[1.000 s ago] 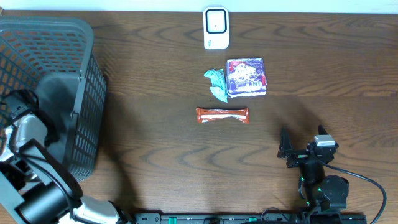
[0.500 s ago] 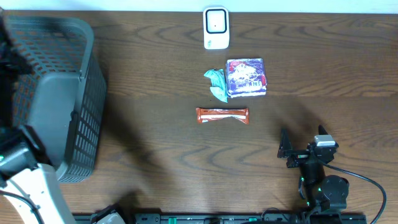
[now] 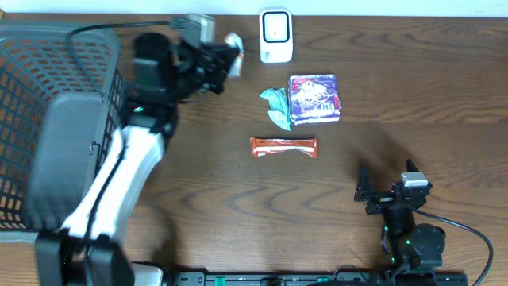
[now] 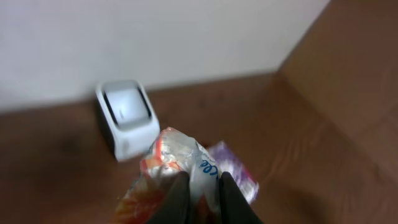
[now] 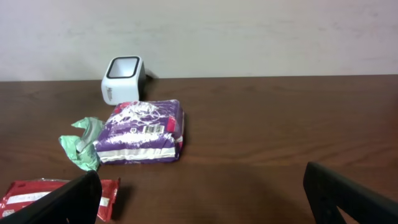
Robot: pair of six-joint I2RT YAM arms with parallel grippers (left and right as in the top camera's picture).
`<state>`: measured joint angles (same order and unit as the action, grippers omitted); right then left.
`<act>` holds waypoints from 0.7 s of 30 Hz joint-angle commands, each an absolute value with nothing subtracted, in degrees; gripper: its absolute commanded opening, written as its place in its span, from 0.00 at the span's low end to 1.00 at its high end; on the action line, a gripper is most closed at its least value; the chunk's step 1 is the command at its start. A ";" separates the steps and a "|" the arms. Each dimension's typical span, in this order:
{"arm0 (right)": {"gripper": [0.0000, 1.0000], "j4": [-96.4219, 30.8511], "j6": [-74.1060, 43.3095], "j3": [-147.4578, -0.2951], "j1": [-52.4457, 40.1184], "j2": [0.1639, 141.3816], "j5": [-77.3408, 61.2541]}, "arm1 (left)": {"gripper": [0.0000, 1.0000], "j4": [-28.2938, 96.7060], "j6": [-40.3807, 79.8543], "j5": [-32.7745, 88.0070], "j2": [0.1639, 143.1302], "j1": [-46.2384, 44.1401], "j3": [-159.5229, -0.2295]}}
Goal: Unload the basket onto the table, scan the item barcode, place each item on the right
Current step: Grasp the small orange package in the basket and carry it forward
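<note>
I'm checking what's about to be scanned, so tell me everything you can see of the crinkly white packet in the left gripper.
The crinkly white plastic packet carries orange-red print and blue lettering. The left gripper pinches one edge, holding it up close to the white scanner box. No barcode shows in either view.

Crinkled white-and-orange packet (image 4: 179,150) pinched in left tool (image 4: 202,185), near white scanner (image 4: 126,117).

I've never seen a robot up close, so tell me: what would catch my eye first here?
The left tool pinches a crinkly packet near the white scanner at the far edge. Then the big grey basket on the left and a purple pack in the middle.
</note>
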<state>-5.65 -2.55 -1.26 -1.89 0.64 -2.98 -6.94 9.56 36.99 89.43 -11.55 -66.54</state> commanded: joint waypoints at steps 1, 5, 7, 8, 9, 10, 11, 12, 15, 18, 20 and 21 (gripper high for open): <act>0.99 -5.58 -2.74 -0.99 -1.50 0.32 -2.72 | 0.29 -5.13 8.38 36.45 95.09 -14.11 -66.50; 0.99 -5.58 -2.74 -0.99 -1.48 0.32 -2.72 | 0.57 -2.35 8.38 36.45 99.00 -15.20 -66.50; 0.99 -5.58 -2.74 -0.99 -1.48 0.32 -2.72 | 0.88 -2.22 8.38 36.42 98.59 -15.16 -66.52; 0.99 -5.58 -2.74 -0.99 -1.48 0.32 -2.72 | 0.94 -2.55 8.38 36.45 97.54 -14.74 -66.52; 0.99 -5.58 -2.72 -0.99 -1.50 0.32 -2.72 | 0.94 -2.61 8.40 36.47 96.44 -14.39 -66.52; 0.99 -5.58 -2.74 -0.99 -1.50 0.32 -2.72 | 0.98 -2.17 8.40 36.64 94.37 -13.80 -66.52; 0.99 -5.58 -2.72 -0.99 -1.48 0.32 -2.72 | 0.98 -1.63 8.38 36.62 92.75 -13.39 -66.52; 0.99 -5.58 -2.74 -0.99 -1.48 0.32 -2.72 | 0.98 -0.64 8.38 36.64 91.00 -12.91 -66.52; 0.99 -5.54 -2.26 -0.99 -1.48 0.32 -1.13 | 0.98 3.07 8.38 36.64 87.42 -11.46 -66.52; 0.99 -3.09 -2.28 -0.99 -1.48 0.32 -0.10 | 0.98 7.42 8.38 36.64 85.17 -10.26 -66.52; 0.99 -1.63 -2.31 -0.99 -1.48 0.32 -0.14 | 0.98 9.67 8.38 36.62 84.77 -9.67 -66.52; 0.99 -2.09 -2.28 -0.99 -1.48 0.32 -0.10 | 0.98 10.33 8.38 36.62 84.86 -9.54 -66.52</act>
